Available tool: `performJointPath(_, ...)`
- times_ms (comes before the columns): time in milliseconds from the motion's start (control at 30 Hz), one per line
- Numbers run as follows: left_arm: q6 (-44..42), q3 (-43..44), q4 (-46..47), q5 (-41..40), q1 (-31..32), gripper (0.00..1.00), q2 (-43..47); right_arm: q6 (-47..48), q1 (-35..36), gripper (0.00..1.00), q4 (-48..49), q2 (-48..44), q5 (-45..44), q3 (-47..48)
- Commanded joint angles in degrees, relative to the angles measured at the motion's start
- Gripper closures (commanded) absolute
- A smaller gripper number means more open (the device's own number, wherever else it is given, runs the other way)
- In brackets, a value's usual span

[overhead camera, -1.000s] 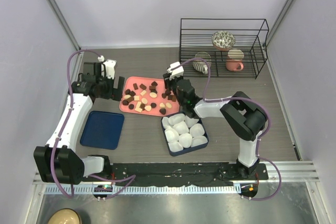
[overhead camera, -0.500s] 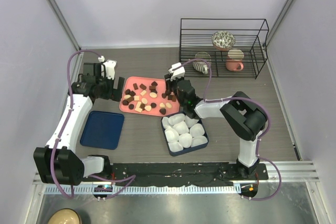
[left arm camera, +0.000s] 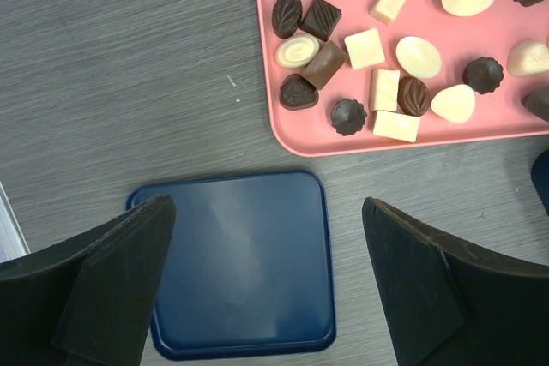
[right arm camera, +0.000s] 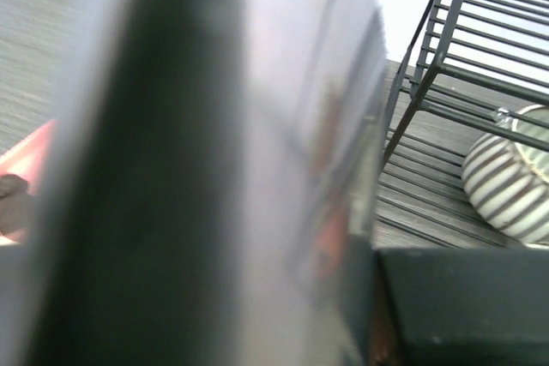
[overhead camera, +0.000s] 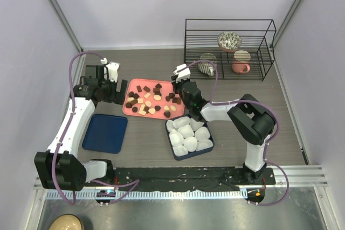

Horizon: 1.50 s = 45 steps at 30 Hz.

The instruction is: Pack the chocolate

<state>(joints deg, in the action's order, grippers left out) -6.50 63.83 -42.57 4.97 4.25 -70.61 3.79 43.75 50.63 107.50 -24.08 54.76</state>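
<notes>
top external view has the chocolate [overhead camera: 146, 99] all lying on the pink tray [overhead camera: 131, 84] mid-table, and none of it shows in the white cups [overhead camera: 187, 133] that fill the box [overhead camera: 212, 141] just in front of that tray. the right gripper [overhead camera: 174, 95] is well above the tray's right edge, pointing nearly level. its wrist view is a blur with only the rack [right arm camera: 446, 57] sharp, so i cannot tell whether its jaws are apart, together or on a piece. the left gripper [left arm camera: 268, 212] hangs by the tray's left end, over the blue tray [left arm camera: 244, 263], with its fingers [left arm camera: 111, 272] wide apart and nothing between them. the step in hand looks like a first pick, with the right arm held above the right edge. as i judge it, the next move calls for a firm hold on a single piece and a lift clear of its neighbours. then comes a short carry toward the box and a release centred low over one cup, so the piece does not bounce out.
</notes>
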Motion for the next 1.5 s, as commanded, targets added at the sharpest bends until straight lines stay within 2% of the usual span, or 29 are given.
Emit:
performJointPath(0,-0.7,-0.02,2.22,-0.75,-0.21,0.05,0.82,4.11,-0.33,0.77,-1.67,-4.49,-0.27,2.28)
performJointPath(200,-0.7,0.33,2.05,-1.19,-0.21,0.05,0.65,5.96,-0.33,0.81,-4.83,-11.6,1.31,2.02)
performJointPath(367,-0.7,0.24,2.14,-1.1,-0.21,0.06,0.56,4.03,-0.33,0.81,-9.14,-21.0,3.07,-2.81)
performJointPath(533,-0.62,0.24,1.61,-1.46,-0.21,0.07,0.65,0.18,0.29,0.87,-19.68,-34.27,4.39,-7.73)
performJointPath(833,-0.88,0.41,0.99,-2.16,-0.21,0.07,0.56,-2.56,4.23,0.88,-37.52,-56.5,3.6,-16.0)
performJointPath(1100,-0.27,1.03,0.12,-1.46,-0.21,0.07,0.21,-5.1,7.23,0.88,-44.04,-59.34,3.6,-17.23)
performJointPath(1467,-1.06,0.5,-0.15,-1.37,-0.12,0.07,0.74,-7.75,8.2,0.88,-41.58,-58.72,2.1,-23.12)
